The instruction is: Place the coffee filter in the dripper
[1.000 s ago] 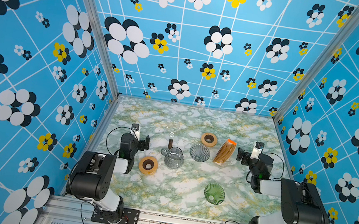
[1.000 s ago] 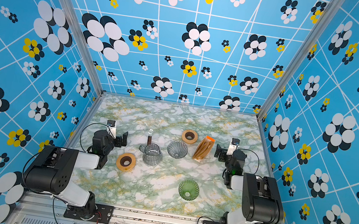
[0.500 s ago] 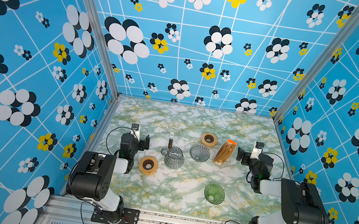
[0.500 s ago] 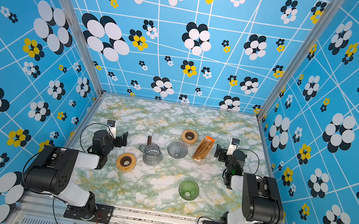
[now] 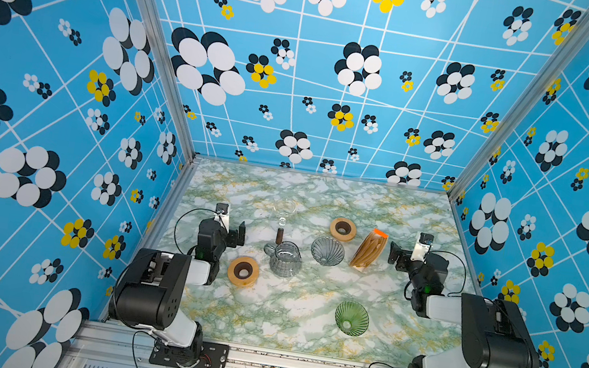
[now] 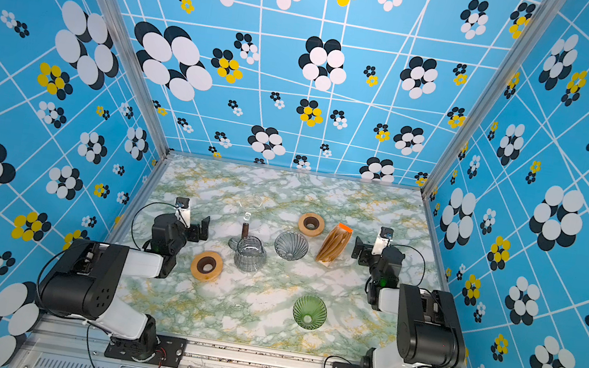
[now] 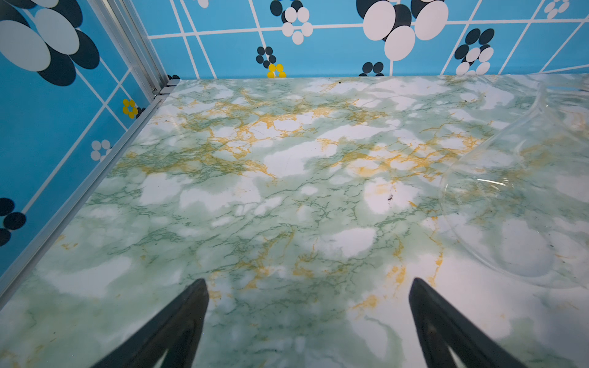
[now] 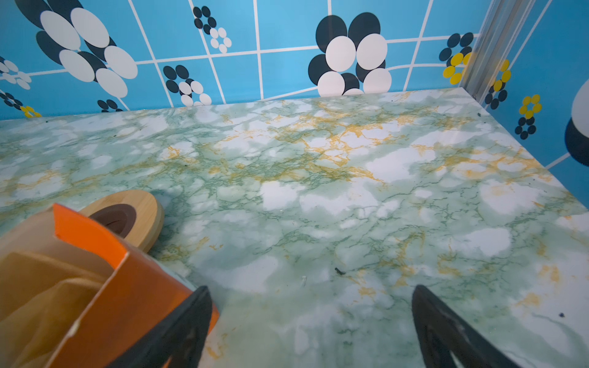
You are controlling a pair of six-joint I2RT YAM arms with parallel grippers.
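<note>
Well — filter pack (image 5: 368, 249) beside grey dripper (image 5: 327, 250).

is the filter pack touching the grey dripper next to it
Apart. Both top views show a strip of bare tabletop between the filter pack and the grey dripper.

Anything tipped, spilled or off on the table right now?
No: the clear glass piece behind the glass pitcher looks upright, and the grey dripper and green dripper sit rim up. It is transparent, so not certain. The filter pack stands on edge. No spill or damage visible.
</note>
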